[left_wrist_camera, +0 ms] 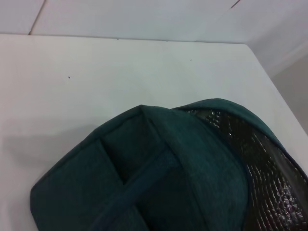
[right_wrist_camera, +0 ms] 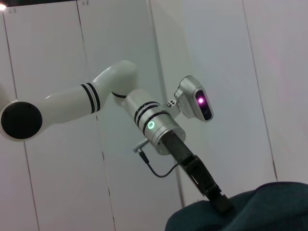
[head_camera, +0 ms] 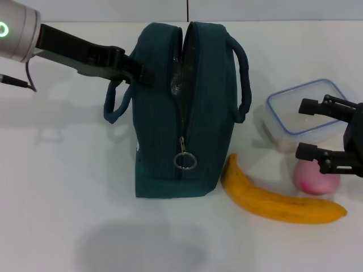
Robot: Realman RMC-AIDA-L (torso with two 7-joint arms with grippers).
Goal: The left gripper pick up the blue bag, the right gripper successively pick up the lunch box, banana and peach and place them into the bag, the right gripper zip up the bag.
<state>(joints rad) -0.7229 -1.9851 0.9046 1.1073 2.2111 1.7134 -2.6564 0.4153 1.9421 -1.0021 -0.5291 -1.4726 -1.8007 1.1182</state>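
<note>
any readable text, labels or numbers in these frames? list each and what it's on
None readable.
blue bag: a small pale mark low on its side near the left edge, too small to read.
lunch box, banana, peach: no print visible.
left gripper at the bag's top and right gripper over the lunch box: no lettering, only a green light ring on the left arm.

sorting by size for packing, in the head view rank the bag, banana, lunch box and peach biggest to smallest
1. bag, by far the largest.
2. banana.
3. lunch box, partly hidden by the right hand, so its rank against the banana is unsure.
4. peach, partly hidden too.
</note>
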